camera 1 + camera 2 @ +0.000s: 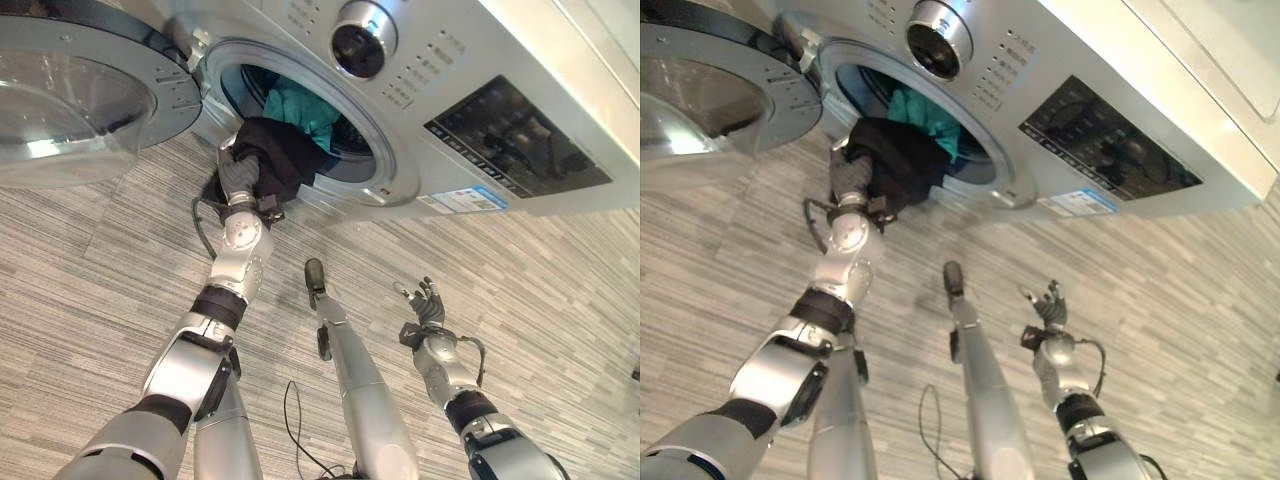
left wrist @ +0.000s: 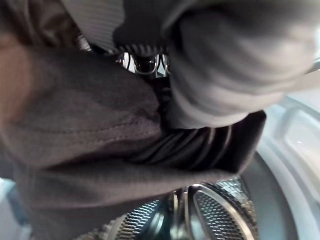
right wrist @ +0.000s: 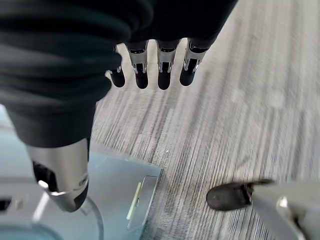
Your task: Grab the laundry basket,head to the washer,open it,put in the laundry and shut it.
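My left hand (image 1: 238,178) at washer (image 1: 420,110) mouth, dark garment (image 1: 275,155) draped over it, drum straight ahead; fingers closed on the garment. Right hand (image 1: 424,303) spread, empty, well apart, so left does the push-in.

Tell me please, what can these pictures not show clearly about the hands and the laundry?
- Left hand fingers: partly buried in the dark garment at the washer opening, so the fingertips cannot be seen clearly.
- Teal garment: partly hidden by the dark one.
- Washer door: cut off by the picture edge.
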Tool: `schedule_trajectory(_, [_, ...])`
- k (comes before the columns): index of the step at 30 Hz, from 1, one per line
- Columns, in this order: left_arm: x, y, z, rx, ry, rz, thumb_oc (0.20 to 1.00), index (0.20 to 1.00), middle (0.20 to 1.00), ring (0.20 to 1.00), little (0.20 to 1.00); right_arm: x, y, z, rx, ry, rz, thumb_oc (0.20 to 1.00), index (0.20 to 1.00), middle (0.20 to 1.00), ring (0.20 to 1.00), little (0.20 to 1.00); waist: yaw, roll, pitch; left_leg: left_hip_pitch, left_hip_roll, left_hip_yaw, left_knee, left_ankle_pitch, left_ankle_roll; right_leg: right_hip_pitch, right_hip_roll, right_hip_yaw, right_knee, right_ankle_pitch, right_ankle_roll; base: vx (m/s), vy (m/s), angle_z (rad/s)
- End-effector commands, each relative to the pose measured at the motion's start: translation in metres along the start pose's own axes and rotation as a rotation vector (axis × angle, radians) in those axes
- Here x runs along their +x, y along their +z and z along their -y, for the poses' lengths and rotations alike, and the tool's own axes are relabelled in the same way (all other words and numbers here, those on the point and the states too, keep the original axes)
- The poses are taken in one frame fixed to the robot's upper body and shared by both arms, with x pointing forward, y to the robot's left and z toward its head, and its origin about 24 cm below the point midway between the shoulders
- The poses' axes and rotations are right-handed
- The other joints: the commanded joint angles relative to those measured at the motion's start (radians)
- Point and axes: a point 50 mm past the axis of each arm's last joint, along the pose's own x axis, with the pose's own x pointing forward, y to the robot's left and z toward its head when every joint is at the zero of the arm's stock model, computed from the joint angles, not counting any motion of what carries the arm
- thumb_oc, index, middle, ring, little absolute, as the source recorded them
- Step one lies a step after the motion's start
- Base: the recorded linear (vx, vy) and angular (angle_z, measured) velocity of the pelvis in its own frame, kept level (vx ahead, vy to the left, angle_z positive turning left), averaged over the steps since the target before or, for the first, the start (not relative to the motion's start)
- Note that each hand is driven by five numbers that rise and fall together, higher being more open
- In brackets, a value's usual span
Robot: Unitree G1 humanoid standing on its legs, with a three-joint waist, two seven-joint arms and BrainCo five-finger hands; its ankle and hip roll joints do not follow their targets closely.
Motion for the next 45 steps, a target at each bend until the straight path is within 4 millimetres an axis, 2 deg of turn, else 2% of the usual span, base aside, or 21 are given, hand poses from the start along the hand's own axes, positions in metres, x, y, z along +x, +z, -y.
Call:
schedule_trajectory(1, [0.007, 0.05, 0.055, -0.134, -0.132, 0.161, 0.2, 0.2, 0.2, 0.2, 0.2, -0.001, -0.007, 0.021, -0.039, -0.028, -0.016, 1.0, 1.0, 1.0, 1.0, 1.0, -0.021, 0.003, -0.041, 0.021, 0.083, -0.011, 0.086, -0.142, 0.001, -0.066, -0.022, 0.035, 0.056, -0.133, 0.049, -0.01, -0.015, 0.03])
schedule_trajectory(2, [0.006, 0.054, 0.064, -0.147, -0.154, 0.162, 0.2, 0.2, 0.2, 0.2, 0.2, -0.002, -0.009, 0.023, -0.047, -0.027, -0.028, 1.0, 1.0, 1.0, 1.0, 1.0, -0.031, -0.006, -0.042, -0.002, 0.073, -0.012, 0.086, -0.112, 0.002, -0.082, -0.028, 0.04, 0.044, -0.102, 0.046, 0.07, 0.002, -0.04])
schedule_trajectory(3, [0.005, 0.055, 0.074, -0.159, -0.169, 0.151, 0.2, 0.2, 0.2, 0.2, 0.2, -0.002, -0.013, 0.025, -0.065, -0.026, -0.042, 1.0, 1.0, 1.0, 1.0, 1.0, -0.031, -0.001, -0.048, 0.01, 0.085, -0.014, 0.087, -0.144, 0.004, -0.08, -0.016, 0.037, 0.057, -0.133, 0.049, -0.01, -0.005, -0.05])
schedule_trajectory(6, [0.002, 0.059, 0.094, -0.19, -0.215, 0.122, 0.2, 0.2, 0.2, 0.2, 0.2, -0.001, -0.014, 0.038, -0.075, -0.066, -0.057, 1.0, 1.0, 1.0, 1.0, 1.0, -0.039, -0.004, -0.044, 0.012, 0.09, -0.013, 0.082, -0.148, 0.005, -0.092, -0.01, 0.043, 0.058, -0.133, 0.051, 0.01, -0.01, -0.06])
schedule_trajectory(10, [0.004, 0.058, 0.101, -0.189, -0.241, 0.094, 0.2, 0.2, 0.2, 0.2, 0.2, -0.002, -0.01, 0.047, -0.063, -0.08, -0.045, 1.0, 1.0, 1.0, 1.0, 1.0, -0.053, -0.009, -0.032, 0.019, 0.095, -0.006, 0.059, -0.14, 0.003, -0.107, -0.002, 0.052, 0.061, -0.132, 0.053, 0.0, -0.026, -0.06])
schedule_trajectory(21, [0.057, 0.124, 0.028, -0.373, 0.043, 0.18, 0.2, 0.2, 0.2, 0.2, 0.2, -0.021, 0.039, 0.041, 0.115, 0.036, 0.211, 1.0, 1.0, 1.0, 1.0, 1.0, -0.131, -0.024, -0.026, 0.052, 0.151, 0.034, -0.022, -0.138, -0.019, -0.156, 0.041, 0.079, 0.037, -0.13, 0.062, 0.05, -0.047, -0.08])
schedule_trajectory(22, [0.064, 0.141, 0.009, -0.36, 0.093, 0.225, 0.2, 0.2, 0.2, 0.2, 0.2, -0.024, 0.048, 0.042, 0.118, 0.052, 0.255, 1.0, 1.0, 1.0, 1.0, 1.0, -0.142, -0.032, -0.034, 0.059, 0.177, 0.045, -0.03, -0.138, -0.023, -0.169, 0.059, 0.081, 0.037, -0.132, 0.064, 0.08, -0.088, -0.17])
schedule_trajectory(26, [0.071, 0.164, -0.009, -0.313, 0.134, 0.28, 0.2, 0.2, 0.2, 0.2, 0.2, -0.03, 0.056, 0.044, 0.117, 0.07, 0.302, 1.0, 1.0, 1.0, 1.0, 1.0, -0.153, -0.034, -0.044, 0.062, 0.202, 0.048, -0.034, -0.14, -0.028, -0.179, 0.081, 0.085, 0.045, -0.138, 0.061, 0.08, -0.102, -0.29])
schedule_trajectory(27, [0.073, 0.193, -0.016, -0.298, 0.15, 0.341, 0.2, 0.2, 0.2, 0.2, 0.2, -0.032, 0.064, 0.049, 0.112, 0.063, 0.34, 1.0, 1.0, 1.0, 1.0, 1.0, -0.163, -0.026, -0.054, 0.069, 0.224, 0.048, -0.039, -0.137, -0.031, -0.187, 0.096, 0.083, 0.056, -0.148, 0.059, 0.1, -0.103, -0.19])
schedule_trajectory(30, [0.064, 0.243, 0.013, -0.384, 0.051, 0.456, 0.2, 0.2, 0.2, 0.2, 0.2, -0.034, 0.069, 0.064, 0.066, 0.011, 0.367, 1.0, 1.0, 1.0, 1.0, 1.0, -0.171, -0.007, -0.072, 0.078, 0.245, 0.041, -0.051, -0.13, -0.035, -0.19, 0.112, 0.079, 0.067, -0.165, 0.056, 0.11, -0.102, -0.18])
schedule_trajectory(32, [0.047, 0.272, 0.052, -0.5, -0.081, 0.52, 0.2, 0.2, 0.2, 0.2, 0.2, -0.032, 0.068, 0.075, 0.049, -0.043, 0.359, 1.0, 1.0, 1.0, 1.0, 1.0, -0.17, 0.008, -0.083, 0.085, 0.253, 0.04, -0.067, -0.12, -0.037, -0.183, 0.112, 0.076, 0.067, -0.171, 0.054, 0.05, -0.067, -0.04])
schedule_trajectory(33, [0.046, 0.272, 0.054, -0.504, -0.086, 0.52, 0.2, 0.2, 0.2, 0.2, 0.2, -0.032, 0.069, 0.076, 0.051, -0.047, 0.361, 1.0, 1.0, 1.0, 1.0, 1.0, -0.166, 0.009, -0.08, 0.084, 0.253, 0.038, -0.068, -0.119, -0.038, -0.184, 0.112, 0.074, 0.067, -0.171, 0.054, 0.05, -0.086, 0.02])
schedule_trajectory(34, [0.018, 0.293, 0.093, -0.607, -0.261, 0.602, 0.2, 0.2, 0.2, 0.2, 0.2, -0.03, 0.07, 0.085, 0.048, -0.089, 0.354, 1.0, 1.0, 1.0, 1.0, 1.0, -0.161, 0.021, -0.085, 0.086, 0.252, 0.033, -0.086, -0.107, -0.039, -0.178, 0.111, 0.071, 0.064, -0.173, 0.053, 0.03, -0.086, 0.04])
schedule_trajectory(35, [0.0, 0.303, 0.11, -0.667, -0.353, 0.642, 0.2, 0.2, 0.2, 0.2, 0.2, -0.031, 0.069, 0.09, 0.042, -0.103, 0.351, 1.0, 1.0, 1.0, 1.0, 1.0, -0.162, 0.024, -0.088, 0.085, 0.251, 0.032, -0.091, -0.104, -0.039, -0.175, 0.112, 0.069, 0.063, -0.174, 0.051, 0.03, -0.086, 0.1])
schedule_trajectory(36, [-0.001, 0.301, 0.112, -0.67, -0.353, 0.64, 0.2, 0.2, 0.2, 0.2, 0.2, -0.031, 0.069, 0.091, 0.043, -0.107, 0.349, 1.0, 1.0, 1.0, 1.0, 1.0, -0.159, 0.025, -0.088, 0.085, 0.251, 0.03, -0.093, -0.103, -0.039, -0.175, 0.111, 0.068, 0.063, -0.174, 0.05, 0.01, -0.068, 0.2])
schedule_trajectory(37, [-0.034, 0.303, 0.137, -0.781, -0.5, 0.679, 0.2, 0.2, 0.2, 0.2, 0.2, -0.034, 0.067, 0.097, 0.022, -0.113, 0.336, 1.0, 1.0, 1.0, 1.0, 1.0, -0.154, 0.029, -0.093, 0.079, 0.245, 0.023, -0.095, -0.094, -0.043, -0.172, 0.111, 0.061, 0.063, -0.175, 0.045, 0.0, -0.075, 0.25])
schedule_trajectory(39, [-0.046, 0.289, 0.147, -0.814, -0.535, 0.659, 0.2, 0.2, 0.2, 0.2, 0.2, -0.036, 0.063, 0.097, 0.012, -0.096, 0.313, 1.0, 1.0, 1.0, 1.0, 1.0, -0.149, 0.025, -0.1, 0.071, 0.241, 0.015, -0.09, -0.093, -0.045, -0.172, 0.112, 0.055, 0.065, -0.172, 0.041, -0.01, -0.057, 0.19])
schedule_trajectory(42, [-0.036, 0.27, 0.148, -0.745, -0.487, 0.61, 0.2, 0.2, 0.2, 0.2, 0.2, -0.037, 0.06, 0.095, 0.012, -0.068, 0.298, 1.0, 1.0, 1.0, 1.0, 1.0, -0.151, 0.017, -0.106, 0.065, 0.238, 0.01, -0.081, -0.094, -0.047, -0.17, 0.114, 0.051, 0.068, -0.168, 0.038, -0.03, 0.009, 0.08])
schedule_trajectory(43, [-0.01, 0.238, 0.141, -0.557, -0.422, 0.511, 0.2, 0.2, 0.2, 0.2, 0.2, -0.038, 0.062, 0.093, 0.007, -0.037, 0.301, 1.0, 1.0, 1.0, 1.0, 1.0, -0.15, 0.012, -0.107, 0.063, 0.233, 0.007, -0.073, -0.094, -0.051, -0.165, 0.112, 0.047, 0.067, -0.162, 0.036, -0.05, 0.03, -0.02])
schedule_trajectory(44, [0.005, 0.226, 0.132, -0.408, -0.395, 0.481, 0.2, 0.2, 0.2, 0.2, 0.2, -0.039, 0.065, 0.096, 0.003, -0.032, 0.31, 1.0, 1.0, 1.0, 1.0, 1.0, -0.153, 0.012, -0.11, 0.064, 0.232, 0.006, -0.074, -0.092, -0.053, -0.161, 0.109, 0.045, 0.065, -0.159, 0.037, -0.07, 0.052, -0.06])
schedule_trajectory(45, [0.023, 0.209, 0.121, -0.23, -0.369, 0.425, 0.454, 0.454, 0.454, 0.454, 0.454, -0.038, 0.069, 0.098, -0.002, -0.028, 0.321, 1.0, 1.0, 1.0, 1.0, 1.0, -0.151, 0.015, -0.113, 0.067, 0.229, 0.007, -0.075, -0.088, -0.053, -0.157, 0.105, 0.042, 0.064, -0.156, 0.039, -0.06, 0.066, -0.03])
